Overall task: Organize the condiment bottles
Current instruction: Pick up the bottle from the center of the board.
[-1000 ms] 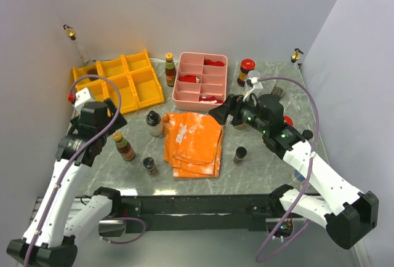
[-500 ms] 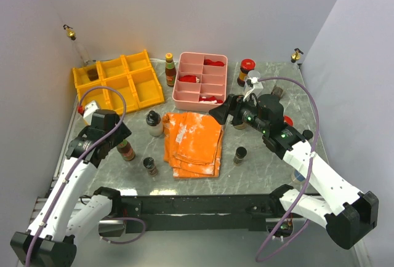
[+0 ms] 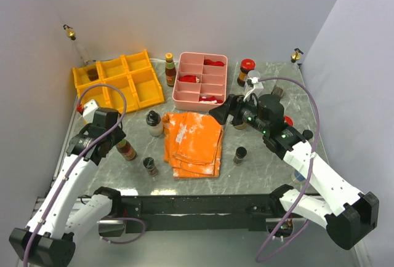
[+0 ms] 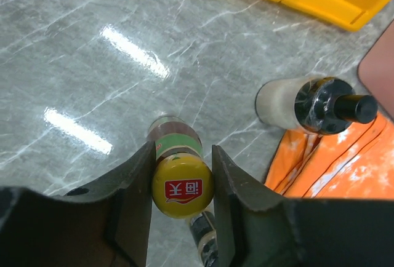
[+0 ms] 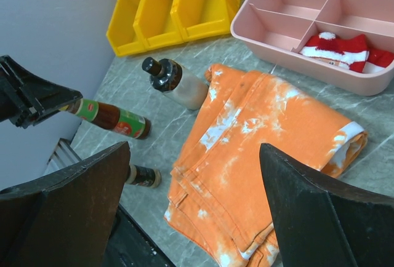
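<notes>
A dark sauce bottle with a yellow cap (image 4: 182,183) and a green and red label stands at the front left (image 3: 127,150). My left gripper (image 4: 183,156) is shut on its cap and neck from above (image 3: 117,141). Close by are a clear bottle with a black cap (image 3: 154,123) (image 4: 289,104) and a small dark jar (image 3: 150,166) (image 5: 143,176). Another yellow-capped bottle (image 3: 170,70) stands beside the pink tray. A red-capped jar (image 3: 245,72) is at the back right, a small dark jar (image 3: 240,155) right of the cloth. My right gripper (image 3: 225,112) (image 5: 194,150) hangs open above the cloth, holding nothing.
A yellow divided bin (image 3: 117,85) sits at the back left with a dark bottle in its far left compartment (image 3: 92,73). The pink divided tray (image 3: 200,81) holds red pieces. An orange folded cloth (image 3: 194,141) lies mid-table.
My left gripper moved right and down over the yellow-capped bottle and closed on its cap. The right arm has not moved.
</notes>
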You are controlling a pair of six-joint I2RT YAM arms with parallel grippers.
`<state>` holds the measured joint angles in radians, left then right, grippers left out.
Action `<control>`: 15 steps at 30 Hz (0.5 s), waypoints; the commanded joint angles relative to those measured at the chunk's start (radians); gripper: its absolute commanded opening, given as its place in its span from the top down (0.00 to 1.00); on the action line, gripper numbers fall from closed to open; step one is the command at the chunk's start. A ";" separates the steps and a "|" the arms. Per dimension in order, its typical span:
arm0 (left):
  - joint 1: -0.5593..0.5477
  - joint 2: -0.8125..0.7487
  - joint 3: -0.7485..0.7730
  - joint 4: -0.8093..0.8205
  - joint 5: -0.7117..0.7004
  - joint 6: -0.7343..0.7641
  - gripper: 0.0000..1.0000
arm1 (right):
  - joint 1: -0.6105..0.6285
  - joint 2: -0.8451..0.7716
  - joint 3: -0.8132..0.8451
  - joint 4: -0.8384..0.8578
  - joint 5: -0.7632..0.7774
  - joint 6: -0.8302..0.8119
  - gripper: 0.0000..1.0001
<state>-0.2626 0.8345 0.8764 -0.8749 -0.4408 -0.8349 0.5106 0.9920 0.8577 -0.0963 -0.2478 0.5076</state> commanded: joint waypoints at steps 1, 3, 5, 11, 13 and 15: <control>-0.009 0.017 0.087 0.007 -0.035 0.028 0.99 | 0.002 -0.029 -0.006 0.043 0.002 -0.003 0.07; -0.010 0.028 0.117 -0.004 -0.045 0.040 0.99 | 0.002 -0.030 -0.006 0.041 0.002 -0.003 0.07; -0.013 0.046 0.163 0.002 -0.042 0.080 0.99 | 0.003 -0.032 -0.006 0.040 0.004 -0.003 0.07; -0.013 0.118 0.388 -0.029 -0.094 0.216 0.99 | 0.002 -0.044 -0.003 0.033 0.004 -0.004 0.07; -0.013 0.153 0.450 0.003 -0.101 0.253 0.99 | 0.002 -0.049 -0.002 0.035 0.002 -0.003 0.07; -0.013 0.190 0.512 0.054 -0.102 0.310 0.99 | 0.002 -0.056 -0.002 0.033 -0.002 -0.001 0.07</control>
<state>-0.2726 0.9951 1.2324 -0.9787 -0.4797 -0.6529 0.5106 0.9745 0.8570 -0.0967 -0.2481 0.5079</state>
